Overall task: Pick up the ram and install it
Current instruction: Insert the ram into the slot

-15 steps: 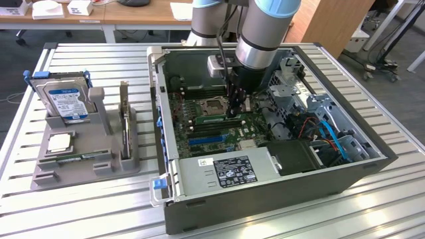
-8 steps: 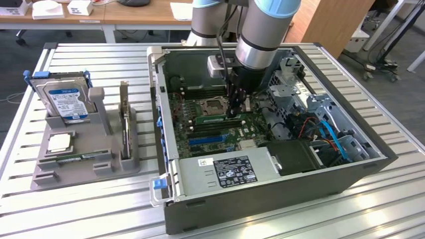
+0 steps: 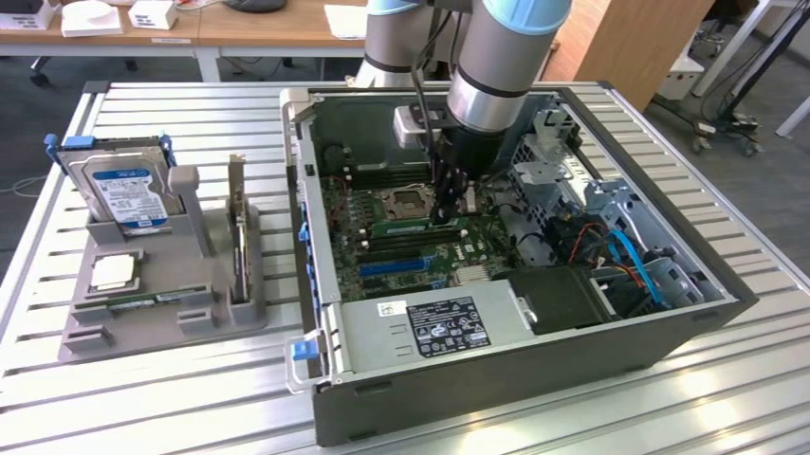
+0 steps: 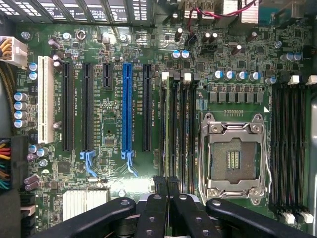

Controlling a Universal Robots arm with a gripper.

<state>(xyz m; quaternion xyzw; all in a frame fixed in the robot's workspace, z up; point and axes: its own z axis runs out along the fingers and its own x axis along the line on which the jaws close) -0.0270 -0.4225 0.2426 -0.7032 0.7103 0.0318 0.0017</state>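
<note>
The ram is a narrow green stick with a white sticker. It stands on edge in a memory slot of the motherboard, beside the CPU socket. In the wrist view the ram appears edge-on as a thin line running away from my fingertips. My gripper reaches down into the open computer case, right above one end of the ram. The gripper is shut, its black fingers pressed together over the stick's top edge. I cannot tell whether they touch it.
A grey holder left of the case carries a silver hard drive, a dark expansion card and another thin green stick. Inside the case are the power supply, drive cages and blue cables. Empty memory slots flank the socket.
</note>
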